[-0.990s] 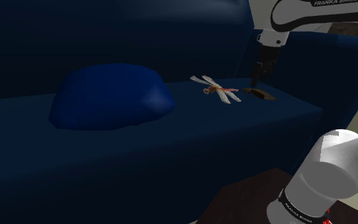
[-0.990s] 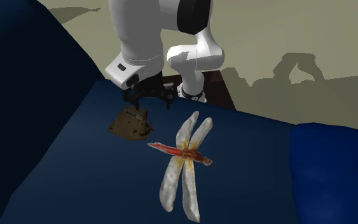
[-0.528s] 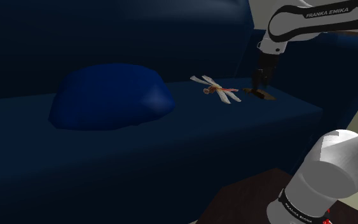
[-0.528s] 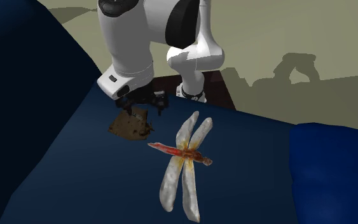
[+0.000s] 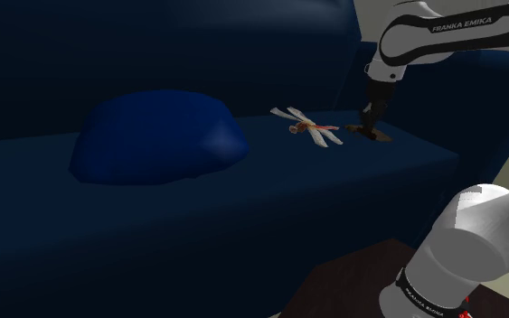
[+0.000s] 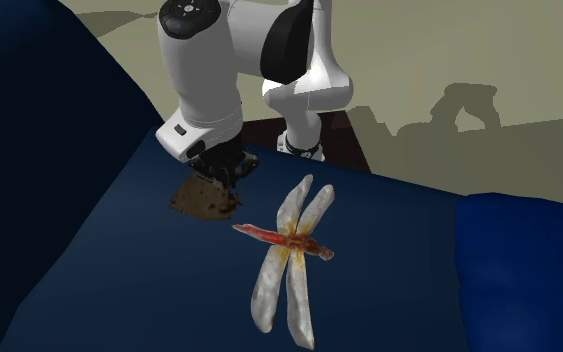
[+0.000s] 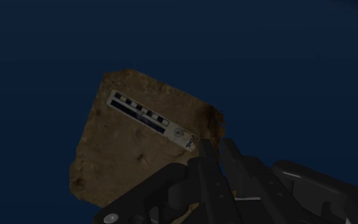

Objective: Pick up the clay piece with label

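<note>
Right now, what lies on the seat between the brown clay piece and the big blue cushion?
A dragonfly with pale wings and a red body lies between the clay piece and the cushion, touching neither; the shoulder view shows it.

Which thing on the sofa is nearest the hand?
The brown clay piece with the label strip: the hand is right at its edge. The dragonfly lies apart from it, and the cushion is farther off.

The black two-finger gripper point(image 6: 221, 178) has dropped and tilted, its spread fingers drawn together on the brown flat clay piece's point(image 6: 199, 202) near edge.
</note>
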Robot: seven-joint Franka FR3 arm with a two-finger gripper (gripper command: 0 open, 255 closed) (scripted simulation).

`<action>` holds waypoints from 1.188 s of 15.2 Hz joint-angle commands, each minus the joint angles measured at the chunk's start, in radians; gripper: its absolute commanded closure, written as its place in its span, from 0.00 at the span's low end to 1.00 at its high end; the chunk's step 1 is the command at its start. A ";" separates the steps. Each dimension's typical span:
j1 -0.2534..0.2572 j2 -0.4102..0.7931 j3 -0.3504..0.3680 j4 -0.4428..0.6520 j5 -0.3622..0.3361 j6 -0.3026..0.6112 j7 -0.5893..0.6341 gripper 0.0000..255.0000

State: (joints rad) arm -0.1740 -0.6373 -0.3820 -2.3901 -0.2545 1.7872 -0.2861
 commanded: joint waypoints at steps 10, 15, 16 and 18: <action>0.005 0.002 0.013 0.066 0.011 -0.066 -0.002 1.00; 0.010 0.009 0.023 0.138 0.021 -0.130 -0.007 1.00; 0.011 0.011 0.025 0.152 0.023 -0.143 -0.008 1.00; 0.013 0.016 0.029 0.182 0.026 -0.168 -0.010 1.00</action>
State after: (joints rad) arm -0.1620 -0.6241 -0.3546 -2.2228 -0.2298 1.6322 -0.2948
